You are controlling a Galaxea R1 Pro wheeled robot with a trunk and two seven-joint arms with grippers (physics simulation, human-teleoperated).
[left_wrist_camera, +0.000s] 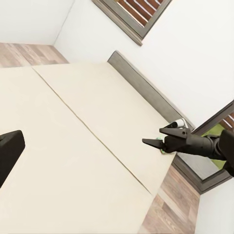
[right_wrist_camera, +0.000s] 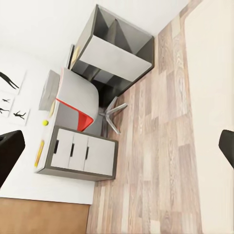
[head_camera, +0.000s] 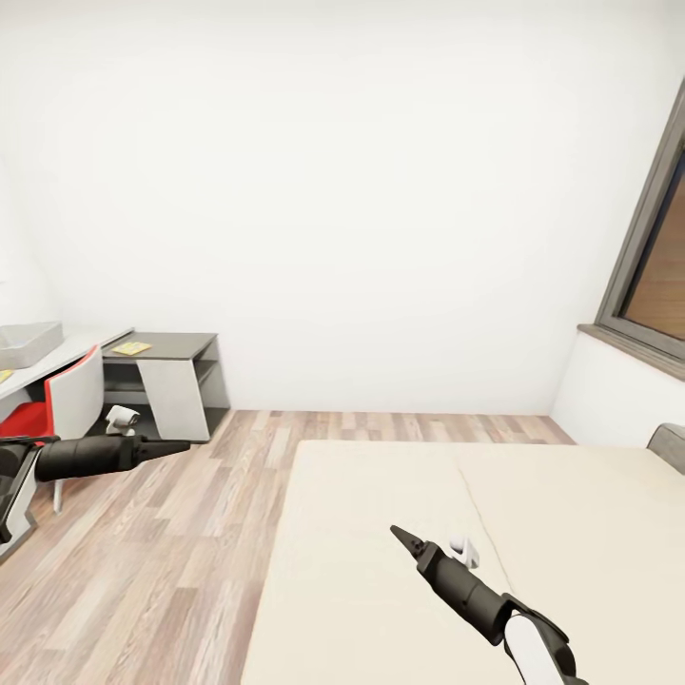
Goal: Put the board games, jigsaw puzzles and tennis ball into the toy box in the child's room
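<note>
Two grippers are being carried empty at this moment: the right gripper (head_camera: 398, 531) is being held low over the near part of the bed (head_camera: 400, 495), its fingers spread wide open with nothing between them, while the left gripper (head_camera: 181, 444) is being held out over the wood floor (head_camera: 162, 561), likewise wide open and bare. No board game is being shown on the beige mattress in the head view, so where the two bed games lie cannot be told from here. Everything else of the task is being seen away to the far left: the toy box (head_camera: 29, 342) is sitting on the white table (head_camera: 71, 354), and something yellow (head_camera: 130, 348), probably a puzzle or a game, is lying flat on the lower dark side desk (head_camera: 176, 344). From the right wrist camera the tennis ball (right_wrist_camera: 45, 123) is being picked out as a small dot on the white top beside the toy box. The left arm is judged the nearer one to the table, though a red-and-white chair (head_camera: 71, 400) is standing in front of it, between that gripper and the desk, and will likely have to be reached past.
</note>
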